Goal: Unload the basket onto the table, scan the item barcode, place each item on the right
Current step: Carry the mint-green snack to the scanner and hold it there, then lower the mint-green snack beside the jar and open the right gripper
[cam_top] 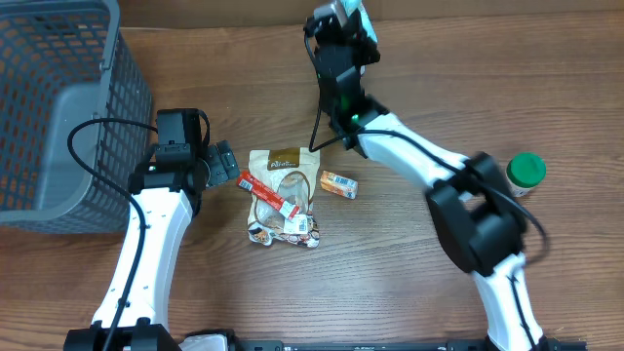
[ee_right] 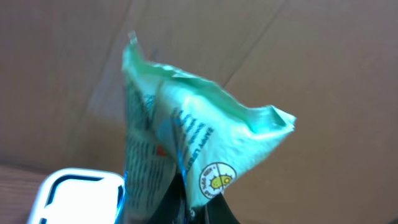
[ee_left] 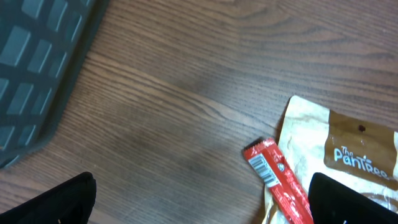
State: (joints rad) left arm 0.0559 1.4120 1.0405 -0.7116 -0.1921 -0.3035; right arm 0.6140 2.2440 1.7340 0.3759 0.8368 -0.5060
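Note:
My right gripper [cam_top: 343, 19] is raised at the table's far edge, shut on a mint-green printed packet [ee_right: 193, 146]. The packet stands upright out of the jaws [ee_right: 199, 214], crumpled at its top, in front of a brown cardboard wall. A white rounded device with a dark window [ee_right: 74, 196] sits just left of the packet. My left gripper [cam_top: 226, 164] hovers low over the wood, open and empty [ee_left: 205, 208]. A red stick pack [ee_left: 277, 180] with its barcode facing up lies near the right fingertip [ee_left: 354, 199].
A grey mesh basket [cam_top: 58, 107] fills the far left. Mid-table lie a beige Pantree pouch [cam_top: 278, 164], the red stick pack [cam_top: 261, 190] and a small orange box [cam_top: 338, 183]. A green-lidded jar [cam_top: 525, 174] stands at the right.

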